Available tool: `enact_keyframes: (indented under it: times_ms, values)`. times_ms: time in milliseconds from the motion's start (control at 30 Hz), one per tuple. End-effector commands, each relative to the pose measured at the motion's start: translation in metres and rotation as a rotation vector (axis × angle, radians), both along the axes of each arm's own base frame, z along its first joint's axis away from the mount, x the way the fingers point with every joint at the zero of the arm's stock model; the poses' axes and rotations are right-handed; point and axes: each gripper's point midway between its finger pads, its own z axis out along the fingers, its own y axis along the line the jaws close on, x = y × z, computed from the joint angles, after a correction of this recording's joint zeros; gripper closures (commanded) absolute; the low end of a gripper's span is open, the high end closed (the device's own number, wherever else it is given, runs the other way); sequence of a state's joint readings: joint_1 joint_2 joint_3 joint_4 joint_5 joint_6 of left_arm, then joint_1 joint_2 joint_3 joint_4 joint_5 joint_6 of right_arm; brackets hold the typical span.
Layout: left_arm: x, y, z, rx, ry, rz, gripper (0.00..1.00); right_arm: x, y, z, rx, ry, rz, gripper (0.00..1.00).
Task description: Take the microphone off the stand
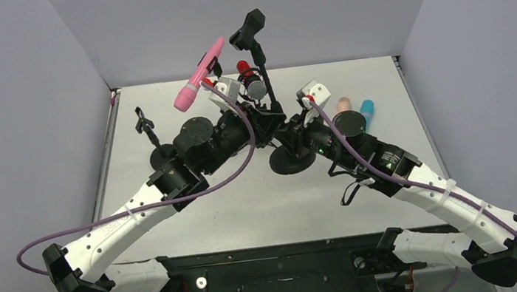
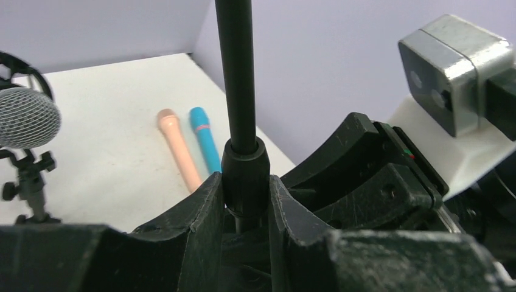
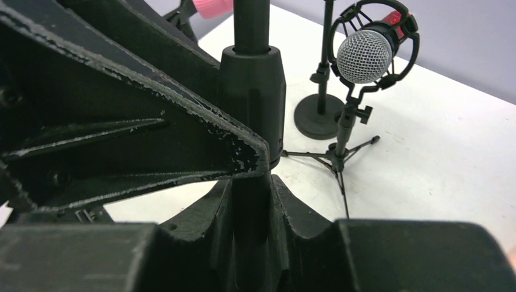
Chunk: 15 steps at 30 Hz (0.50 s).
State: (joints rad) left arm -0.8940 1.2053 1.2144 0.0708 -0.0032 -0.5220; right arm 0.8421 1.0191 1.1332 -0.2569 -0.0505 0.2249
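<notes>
The left hand (image 2: 245, 201) and right hand (image 3: 252, 201) each pinched the black metal stand pole (image 2: 236, 73). The pink plastic microphone (image 1: 197, 79) sat clipped at upper centre, not yet removed.

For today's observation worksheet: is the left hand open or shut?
Shut: the left hand clamps the stand pole, fingers pressing both sides.

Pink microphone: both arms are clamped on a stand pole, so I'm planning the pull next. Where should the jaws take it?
Probably on the bare barrel of the pink microphone, between its wider head and the clip holding it near the tail. It slants down and out to the left of the clip, so come from the robot's left with the jaws across the barrel.
</notes>
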Motion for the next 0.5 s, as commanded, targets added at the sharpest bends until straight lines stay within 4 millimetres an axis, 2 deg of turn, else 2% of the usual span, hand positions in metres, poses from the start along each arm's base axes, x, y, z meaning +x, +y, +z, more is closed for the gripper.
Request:
enact_keyframes:
  times_ms: [0, 67, 100, 133, 200, 333, 367, 400, 467]
  values:
    - [0.024, 0.031, 0.030, 0.026, -0.082, 0.266, 1.00, 0.017, -0.016, 0.023, -0.008, -0.088, -0.129, 1.00]
    - [0.020, 0.029, 0.031, 0.027, -0.095, 0.241, 0.98, 0.011, -0.009, 0.026, -0.004, -0.095, -0.071, 1.00]
    - [0.015, 0.026, 0.032, 0.028, -0.107, 0.206, 0.92, 0.005, -0.003, 0.026, 0.001, -0.091, -0.012, 1.00]
    - [0.013, 0.025, 0.033, 0.035, -0.122, 0.191, 0.79, 0.002, -0.002, 0.028, 0.012, -0.091, 0.017, 1.00]
    - [0.006, 0.023, 0.035, 0.036, -0.149, 0.127, 0.62, -0.008, 0.004, 0.033, 0.058, -0.078, 0.117, 1.00]
    - [-0.008, 0.023, 0.039, -0.002, -0.167, -0.044, 0.37, -0.022, 0.006, 0.052, 0.180, -0.075, 0.280, 1.00]
    - [-0.012, 0.026, 0.046, -0.035, -0.177, -0.101, 0.34, -0.032, 0.010, 0.054, 0.196, -0.063, 0.341, 1.00]
    - [-0.014, 0.027, 0.049, -0.057, -0.191, -0.130, 0.29, -0.033, 0.011, 0.056, 0.205, -0.064, 0.362, 1.00]
    - [-0.021, 0.030, 0.055, -0.095, -0.206, -0.220, 0.25, -0.041, 0.014, 0.060, 0.228, -0.060, 0.416, 1.00]
